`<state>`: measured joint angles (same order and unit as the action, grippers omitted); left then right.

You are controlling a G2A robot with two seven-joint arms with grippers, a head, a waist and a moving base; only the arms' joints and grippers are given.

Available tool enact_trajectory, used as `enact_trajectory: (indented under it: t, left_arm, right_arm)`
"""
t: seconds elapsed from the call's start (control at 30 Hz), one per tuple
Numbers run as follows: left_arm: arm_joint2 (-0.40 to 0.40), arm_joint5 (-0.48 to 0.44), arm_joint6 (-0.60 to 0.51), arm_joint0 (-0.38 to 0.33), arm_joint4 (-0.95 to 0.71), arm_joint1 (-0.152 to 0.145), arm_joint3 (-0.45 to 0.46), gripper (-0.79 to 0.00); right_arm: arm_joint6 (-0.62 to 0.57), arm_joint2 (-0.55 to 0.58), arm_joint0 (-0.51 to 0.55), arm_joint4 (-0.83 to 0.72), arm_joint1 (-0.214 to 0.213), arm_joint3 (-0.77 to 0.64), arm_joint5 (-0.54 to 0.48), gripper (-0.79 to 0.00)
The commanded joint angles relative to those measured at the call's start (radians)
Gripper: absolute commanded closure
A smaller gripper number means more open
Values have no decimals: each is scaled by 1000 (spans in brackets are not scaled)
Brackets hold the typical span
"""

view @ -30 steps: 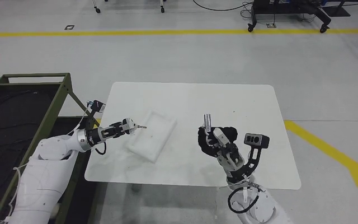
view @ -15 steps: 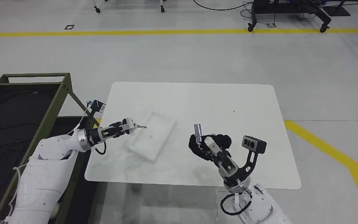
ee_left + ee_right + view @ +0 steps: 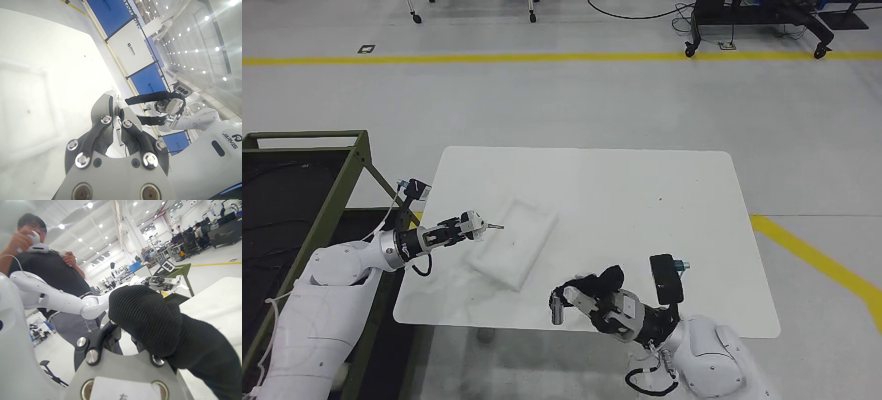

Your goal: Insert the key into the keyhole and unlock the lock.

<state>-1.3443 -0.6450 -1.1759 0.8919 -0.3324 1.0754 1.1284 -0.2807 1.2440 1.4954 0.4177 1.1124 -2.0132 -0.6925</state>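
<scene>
**Top view.** The key (image 3: 496,227) is seen as a thin dark sliver, its blade pointed toward the right of the frame. It is pinched in the closed tips of the left gripper (image 3: 478,223) at centre left, at the left edge of a white tray (image 3: 522,250) that lies on the white table (image 3: 662,190). The lock (image 3: 556,306) is seen as a small grey metal body. It is clamped at the tips of the right gripper (image 3: 570,297) in the lower middle of the frame, at the table's near edge and well apart from the key.

**Left wrist view.** The pinch is shown from close up. The two fingers are pressed almost together, and only a pale metal edge of the key (image 3: 117,100) is visible between them. The tray's raised rim (image 3: 45,79) is seen beneath the gripper. Farther off, the lock's long loop is seen in a black knit sleeve, held by the right gripper. How firmly that gripper closes cannot be told from here.

**Right wrist view.** The lock's black knit-covered loop hangs close before the camera. Beyond it, the left gripper (image 3: 176,281) is seen from the side, held above the table.
</scene>
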Motion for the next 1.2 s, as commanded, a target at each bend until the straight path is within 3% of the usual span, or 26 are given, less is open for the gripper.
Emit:
enact_trajectory:
  t: [0.0,0.13,0.4,0.77,0.87,1.03,1.17]
  left_arm:
    - [0,0,0,0,0,0,0,0]
    - [0,0,0,0,0,0,0,0]
    - [0,0,0,0,0,0,0,0]
    - [0,0,0,0,0,0,0,0]
    - [0,0,0,0,0,0,0,0]
    - [0,0,0,0,0,0,0,0]
    - [0,0,0,0,0,0,0,0]
  right_arm:
    - [-7,20,8,40,-3,-14,8,0]
    - [53,12,44,-111,2,-5,80,0]
    - [76,-77,46,-597,26,65,308,0]
    - [62,-87,42,-619,27,73,315,0]
    - [60,-107,58,-612,29,52,378,0]
    - [383,-172,94,-531,56,-18,562,0]
    - [607,-235,113,-550,82,-73,674,0]
